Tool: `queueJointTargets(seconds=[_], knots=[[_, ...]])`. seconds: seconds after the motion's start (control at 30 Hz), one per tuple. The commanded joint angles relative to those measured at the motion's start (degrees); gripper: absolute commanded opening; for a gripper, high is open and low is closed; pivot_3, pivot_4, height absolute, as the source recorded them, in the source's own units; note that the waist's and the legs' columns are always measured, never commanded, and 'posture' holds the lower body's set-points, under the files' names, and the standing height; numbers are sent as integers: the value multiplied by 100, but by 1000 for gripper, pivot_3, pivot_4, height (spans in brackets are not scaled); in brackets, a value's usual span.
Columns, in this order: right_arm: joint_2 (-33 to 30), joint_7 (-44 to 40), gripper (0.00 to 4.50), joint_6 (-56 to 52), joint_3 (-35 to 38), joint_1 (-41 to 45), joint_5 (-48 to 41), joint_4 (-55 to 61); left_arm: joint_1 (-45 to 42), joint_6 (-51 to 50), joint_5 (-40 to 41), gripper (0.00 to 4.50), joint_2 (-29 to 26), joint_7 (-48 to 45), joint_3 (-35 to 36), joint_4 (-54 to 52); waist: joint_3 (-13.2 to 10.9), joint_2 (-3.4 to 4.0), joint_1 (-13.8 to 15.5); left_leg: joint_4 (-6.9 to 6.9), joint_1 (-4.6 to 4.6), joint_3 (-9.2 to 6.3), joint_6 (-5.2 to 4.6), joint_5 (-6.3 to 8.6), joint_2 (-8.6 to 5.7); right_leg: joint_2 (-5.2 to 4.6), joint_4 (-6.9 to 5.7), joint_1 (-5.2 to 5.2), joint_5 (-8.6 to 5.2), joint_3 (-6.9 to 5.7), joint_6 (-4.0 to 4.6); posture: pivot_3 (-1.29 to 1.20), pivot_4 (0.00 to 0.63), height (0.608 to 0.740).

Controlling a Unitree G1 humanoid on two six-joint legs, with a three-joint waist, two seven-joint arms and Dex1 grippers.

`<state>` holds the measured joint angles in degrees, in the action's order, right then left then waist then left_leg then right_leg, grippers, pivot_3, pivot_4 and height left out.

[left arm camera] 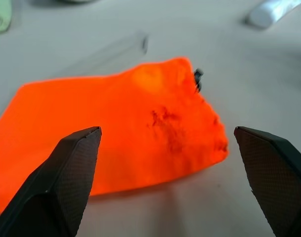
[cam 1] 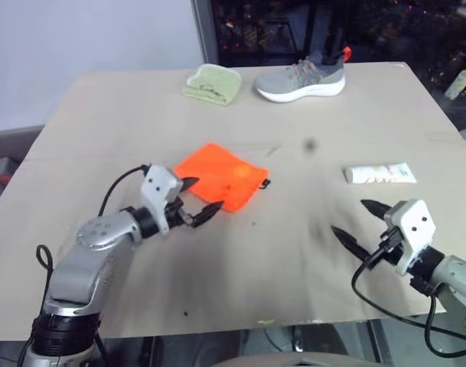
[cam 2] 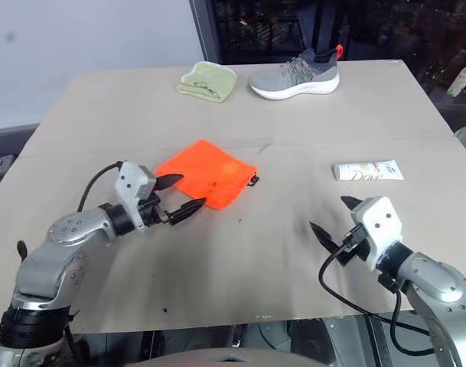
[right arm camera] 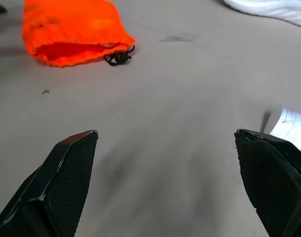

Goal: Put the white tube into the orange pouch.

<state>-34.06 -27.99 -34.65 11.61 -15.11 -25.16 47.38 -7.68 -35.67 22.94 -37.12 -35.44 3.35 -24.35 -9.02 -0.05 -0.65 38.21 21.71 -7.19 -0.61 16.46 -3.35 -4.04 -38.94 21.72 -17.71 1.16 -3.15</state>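
The left gripper [cam 1: 200, 198] hangs just above the table [cam 1: 125, 122] with its two black fingers spread wide and nothing between them; its tips sit at the near edge of the orange pouch [cam 1: 222, 175], one finger over the pouch's near corner, and whether either touches the fabric cannot be told. The left forearm comes in from the near left, pointing forward and toward the middle, slightly downward. The pouch lies flat, its mouth turned toward the right side of the table, with a small black cord knot [right arm camera: 118, 58] at that edge. In the right wrist view the mouth gapes a little and only orange fabric shows inside.

The right gripper [cam 1: 360, 223] is likewise released, fingers far apart and empty, held above bare table at the near right. Its forearm angles forward and inward, tips slightly down. The white tube [cam 1: 379, 174] lies flat on the table beyond this gripper, apart from it and well to the right of the pouch.

At the far edge rest a folded light-green cloth [cam 1: 213, 83] and a grey shoe [cam 1: 303, 78], side by side.
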Motion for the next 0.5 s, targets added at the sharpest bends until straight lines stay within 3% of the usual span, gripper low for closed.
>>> queueJointTargets(seconds=[0.03,0.1,0.17,0.5], knots=[[6,97,4500,-9,65,7,-32,294,-134,-138,-337,4238,97,334,-356,-251,0,-1,2,1,1,0,0,0,-1,1,0,0,0,-1,0,0,150,740],[13,128,4500,-30,100,-27,-54,342,-138,-95,-537,3719,126,445,-500,-202,0,-1,2,1,1,0,0,0,-3,1,1,0,0,1,0,0,150,740],[26,170,4500,-43,123,-71,-70,394,-211,-31,-630,2882,192,509,-550,-125,0,-1,-1,0,2,0,0,0,-3,-1,1,1,0,1,0,0,150,740],[61,361,4500,-236,68,-66,-118,595,-488,84,-1154,2882,343,704,-889,145,0,-2,3,1,2,0,0,0,-3,0,0,1,0,0,0,0,150,740]])
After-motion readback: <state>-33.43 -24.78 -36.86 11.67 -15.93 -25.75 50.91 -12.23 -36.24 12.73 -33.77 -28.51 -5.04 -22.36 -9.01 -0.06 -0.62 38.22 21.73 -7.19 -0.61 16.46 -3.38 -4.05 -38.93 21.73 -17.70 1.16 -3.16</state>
